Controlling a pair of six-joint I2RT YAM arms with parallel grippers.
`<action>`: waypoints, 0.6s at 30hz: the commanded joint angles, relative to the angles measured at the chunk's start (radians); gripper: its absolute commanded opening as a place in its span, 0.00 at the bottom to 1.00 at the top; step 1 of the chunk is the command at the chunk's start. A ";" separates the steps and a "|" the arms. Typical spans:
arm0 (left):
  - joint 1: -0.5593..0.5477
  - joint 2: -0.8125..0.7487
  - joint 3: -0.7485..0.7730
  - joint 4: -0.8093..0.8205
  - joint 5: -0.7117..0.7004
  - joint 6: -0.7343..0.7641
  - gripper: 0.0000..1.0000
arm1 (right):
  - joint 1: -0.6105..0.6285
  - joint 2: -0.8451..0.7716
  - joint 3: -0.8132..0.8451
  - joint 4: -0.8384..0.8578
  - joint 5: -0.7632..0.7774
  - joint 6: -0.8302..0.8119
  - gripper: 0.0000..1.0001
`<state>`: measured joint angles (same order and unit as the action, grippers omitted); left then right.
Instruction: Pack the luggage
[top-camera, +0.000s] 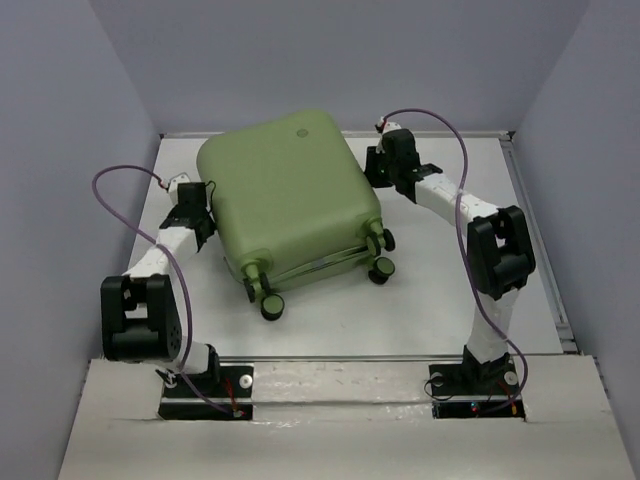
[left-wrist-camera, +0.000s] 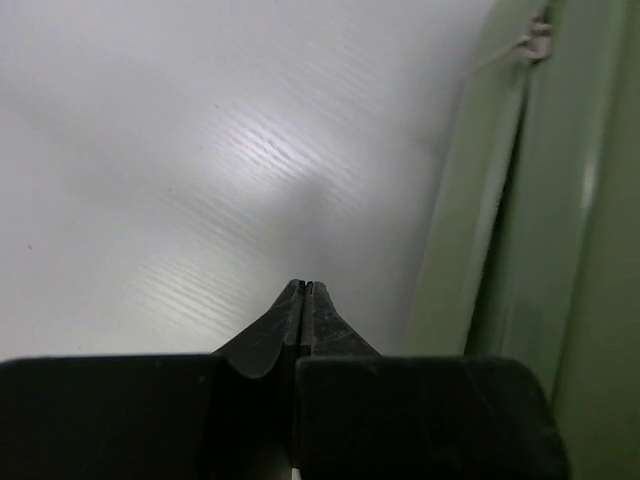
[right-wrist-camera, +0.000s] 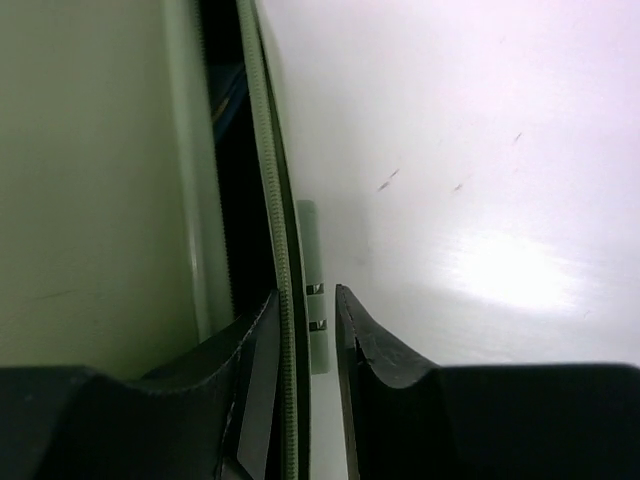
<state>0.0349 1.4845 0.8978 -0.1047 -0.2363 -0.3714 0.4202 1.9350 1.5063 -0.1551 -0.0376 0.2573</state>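
Luggage (top-camera: 290, 190) wheels pointed lower-right; counter (top-camera: 450, 310) room kept below. Left hand (left-wrist-camera: 303, 286) pressed together, right hand (right-wrist-camera: 306, 292) spread astride zip rim (right-wrist-camera: 264, 150).

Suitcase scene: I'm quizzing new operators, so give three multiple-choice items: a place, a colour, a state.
1. The suitcase has its wheels pointing toward: A the back wall; B the arm bases; C the ceiling.
2. Its shell is: A pale green; B red; C black.
3. The left jaws are: A wide open; B clamped on a wheel; C shut on nothing.
B, the top view shows them on the near side. A, it is green in every view. C, the left wrist view shows them pressed together over bare table.
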 joint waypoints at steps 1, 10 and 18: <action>-0.298 -0.128 -0.092 -0.035 0.302 -0.099 0.06 | 0.080 0.117 0.232 0.005 -0.304 0.002 0.36; -0.409 -0.470 -0.150 -0.131 0.056 -0.121 0.06 | 0.051 0.283 0.718 -0.264 -0.204 0.019 0.67; -0.382 -0.563 0.214 -0.101 -0.129 -0.015 0.20 | 0.003 -0.142 0.344 -0.216 0.074 0.010 0.28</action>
<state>-0.3523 0.9405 0.9783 -0.3553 -0.3157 -0.4263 0.4194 2.0258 2.0094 -0.3622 -0.0479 0.2577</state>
